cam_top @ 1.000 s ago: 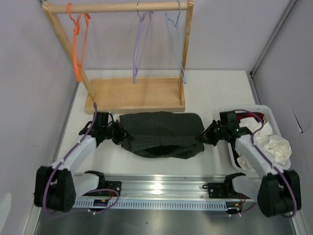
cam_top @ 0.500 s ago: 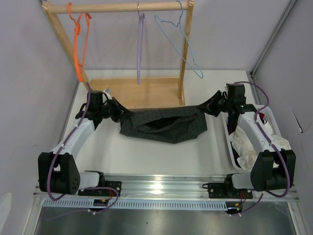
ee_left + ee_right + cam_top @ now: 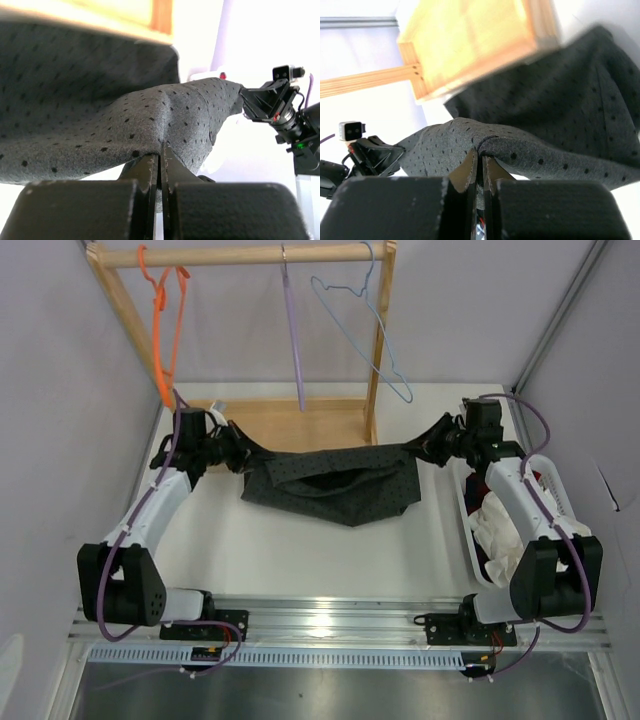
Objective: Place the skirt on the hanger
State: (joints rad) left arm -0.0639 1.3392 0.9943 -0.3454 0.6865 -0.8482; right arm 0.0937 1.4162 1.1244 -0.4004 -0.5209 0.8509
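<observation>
The dark grey dotted skirt (image 3: pixel 335 485) hangs stretched between both grippers, just in front of the wooden rack base. My left gripper (image 3: pixel 236 451) is shut on its left edge; the fabric covers the left and middle of the left wrist view (image 3: pixel 100 110). My right gripper (image 3: pixel 428 448) is shut on its right edge, as the right wrist view (image 3: pixel 530 140) shows. The light-blue wire hanger (image 3: pixel 365 335) hangs tilted from the rack's rail at the right, above and behind the skirt.
A wooden rack (image 3: pixel 240 256) with a tray base (image 3: pixel 300 425) stands at the back. An orange hanger (image 3: pixel 160 320) and a purple hanger (image 3: pixel 293 340) hang on its rail. A white basket (image 3: pixel 470 540) with white and dark red cloths sits at the right.
Both grippers lifted the skirt off the table and carried it back toward the rack, stretching it wide. The blue hanger swung from edge-on to tilted.
</observation>
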